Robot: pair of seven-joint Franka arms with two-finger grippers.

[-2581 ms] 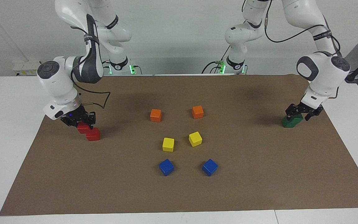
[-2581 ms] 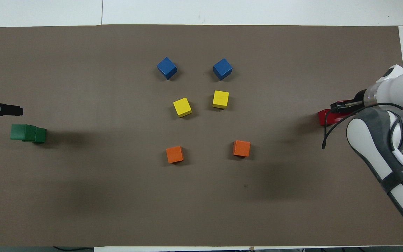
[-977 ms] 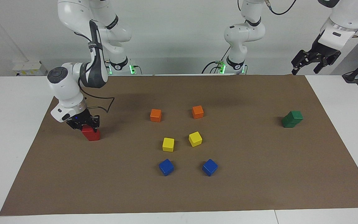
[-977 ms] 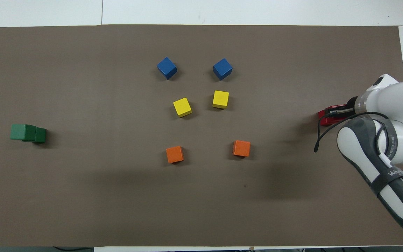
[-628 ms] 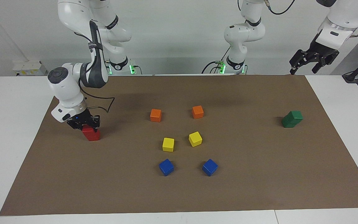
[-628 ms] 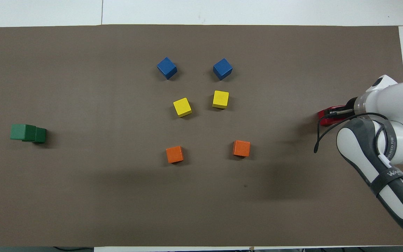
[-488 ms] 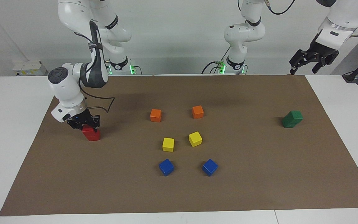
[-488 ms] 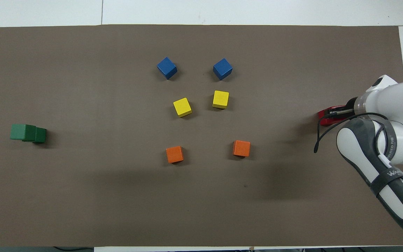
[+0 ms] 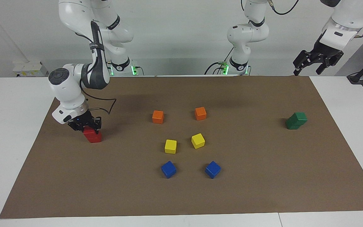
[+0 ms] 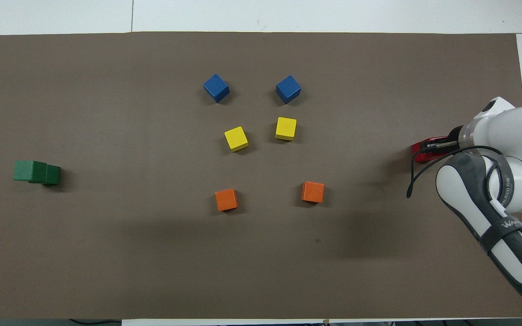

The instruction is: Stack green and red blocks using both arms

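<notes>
Two red blocks are stacked toward the right arm's end of the mat. The upper red block [image 9: 89, 130] sits slightly askew on the lower red block [image 9: 95, 138]. My right gripper [image 9: 85, 125] is shut on the upper one. From above, only a sliver of the red blocks [image 10: 419, 151] shows beside the right gripper [image 10: 437, 146]. Toward the left arm's end, an upper green block [image 9: 301, 116] rests offset on a lower green block [image 9: 291, 124]; overhead the green stack [image 10: 36, 172] stands alone. My left gripper [image 9: 307, 70] hangs open and empty, high over the mat's edge by the robots.
In the middle of the brown mat [image 9: 263, 176] lie two orange cubes [image 9: 158, 116] [image 9: 200, 113], two yellow cubes [image 9: 170, 146] [image 9: 198, 140] and two blue cubes [image 9: 168, 169] [image 9: 212, 169]. White table borders the mat.
The right gripper carried its red block onto the other red block and has since held still. The left gripper let go of the green stack and rose high above the mat's edge.
</notes>
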